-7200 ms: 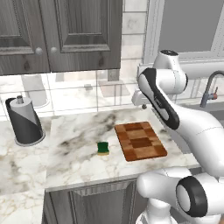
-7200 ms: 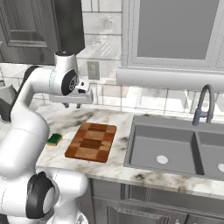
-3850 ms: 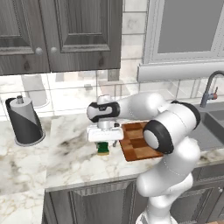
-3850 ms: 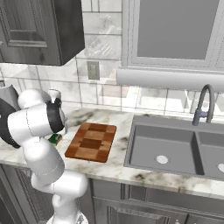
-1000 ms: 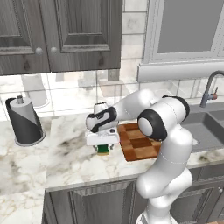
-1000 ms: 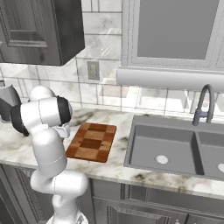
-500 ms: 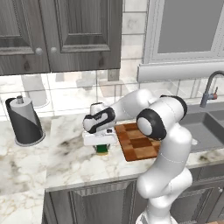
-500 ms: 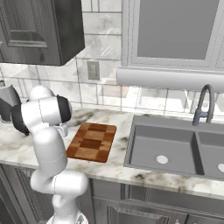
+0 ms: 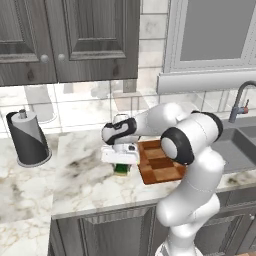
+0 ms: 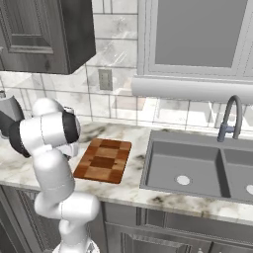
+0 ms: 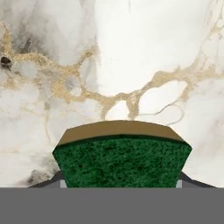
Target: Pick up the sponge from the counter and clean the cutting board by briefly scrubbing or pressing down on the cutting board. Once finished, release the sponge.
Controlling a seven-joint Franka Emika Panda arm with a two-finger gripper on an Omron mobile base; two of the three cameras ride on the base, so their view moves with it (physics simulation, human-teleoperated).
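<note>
The sponge [image 11: 122, 159], dark green on top with a yellow base, sits between my two fingertips, which press against its sides. In the left base view my gripper [image 9: 120, 163] is low on the white marble counter [image 9: 85, 182], shut on the sponge [image 9: 121, 170], just left of the checkered wooden cutting board [image 9: 161, 164]. From the right base view the cutting board [image 10: 104, 160] lies flat right of my arm, whose body hides the hand and the sponge.
A dark paper-towel holder [image 9: 27, 139] stands at the counter's far left. A grey sink [image 10: 197, 173] with a faucet [image 10: 228, 118] lies right of the board. Dark wall cabinets [image 9: 70, 37] hang above.
The arm swung down from above the board to the sponge seconds ago. Over the last second the hand has stayed low at the sponge with only slight shifts.
</note>
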